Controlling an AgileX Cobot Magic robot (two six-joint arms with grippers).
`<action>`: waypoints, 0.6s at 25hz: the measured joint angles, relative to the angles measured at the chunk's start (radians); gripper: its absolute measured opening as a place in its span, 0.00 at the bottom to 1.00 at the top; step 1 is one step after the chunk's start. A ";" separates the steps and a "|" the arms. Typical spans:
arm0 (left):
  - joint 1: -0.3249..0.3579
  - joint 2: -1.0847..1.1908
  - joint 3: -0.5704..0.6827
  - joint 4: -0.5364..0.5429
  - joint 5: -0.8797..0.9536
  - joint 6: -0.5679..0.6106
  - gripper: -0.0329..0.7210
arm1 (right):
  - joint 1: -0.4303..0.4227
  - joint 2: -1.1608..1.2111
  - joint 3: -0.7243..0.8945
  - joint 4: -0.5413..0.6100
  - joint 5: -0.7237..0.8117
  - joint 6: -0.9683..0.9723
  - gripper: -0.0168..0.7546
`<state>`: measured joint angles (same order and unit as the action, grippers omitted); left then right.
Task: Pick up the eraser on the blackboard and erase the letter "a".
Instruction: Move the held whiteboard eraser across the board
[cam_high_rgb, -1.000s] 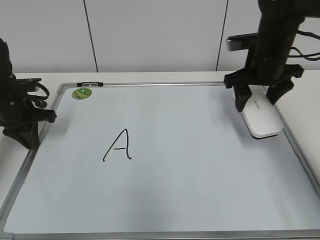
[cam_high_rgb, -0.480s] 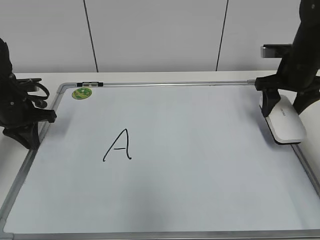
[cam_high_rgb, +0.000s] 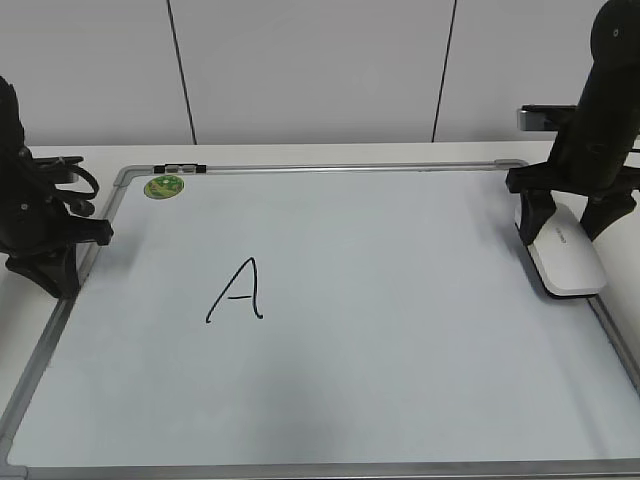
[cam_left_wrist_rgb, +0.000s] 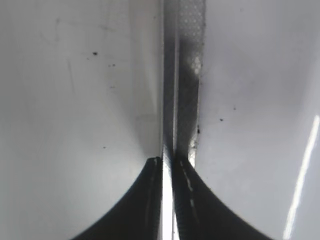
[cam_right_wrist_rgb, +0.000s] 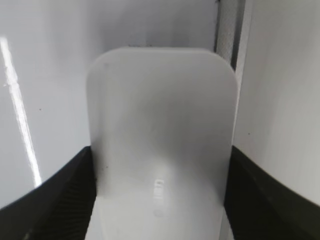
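Observation:
The blackboard (cam_high_rgb: 400, 330) is a white board with a silver frame lying flat on the table. A black capital "A" (cam_high_rgb: 237, 292) is written left of centre; no lowercase "a" shows anywhere on it. The white eraser (cam_high_rgb: 568, 262) is held over the board's right frame rail. My right gripper (cam_high_rgb: 565, 222) is shut on its two long sides; in the right wrist view the black fingers (cam_right_wrist_rgb: 160, 150) press against the eraser (cam_right_wrist_rgb: 160, 100). My left gripper (cam_high_rgb: 55, 278) is shut and empty over the board's left frame rail (cam_left_wrist_rgb: 182, 90), fingertips (cam_left_wrist_rgb: 167, 161) nearly touching.
A round green sticker (cam_high_rgb: 164, 186) sits in the board's far left corner. A small black and silver clip (cam_high_rgb: 180, 167) lies on the top frame rail. White table surface surrounds the board, and a white panelled wall stands behind it.
My right gripper has carried the eraser from inside the board's right part rightward to the right frame edge, then brought it slightly nearer. The left arm has not moved.

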<state>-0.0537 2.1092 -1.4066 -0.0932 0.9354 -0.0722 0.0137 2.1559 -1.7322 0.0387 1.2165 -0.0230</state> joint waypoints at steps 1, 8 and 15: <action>0.000 0.000 0.000 0.000 0.000 0.000 0.12 | 0.000 0.000 0.000 0.000 0.000 0.000 0.70; 0.000 0.000 0.000 0.000 0.000 0.000 0.12 | 0.000 0.000 0.000 0.036 0.000 0.000 0.70; 0.000 0.000 0.000 0.000 0.000 0.000 0.12 | 0.000 0.004 0.000 0.011 0.000 0.000 0.70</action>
<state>-0.0537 2.1092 -1.4066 -0.0932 0.9354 -0.0722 0.0137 2.1597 -1.7322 0.0496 1.2165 -0.0234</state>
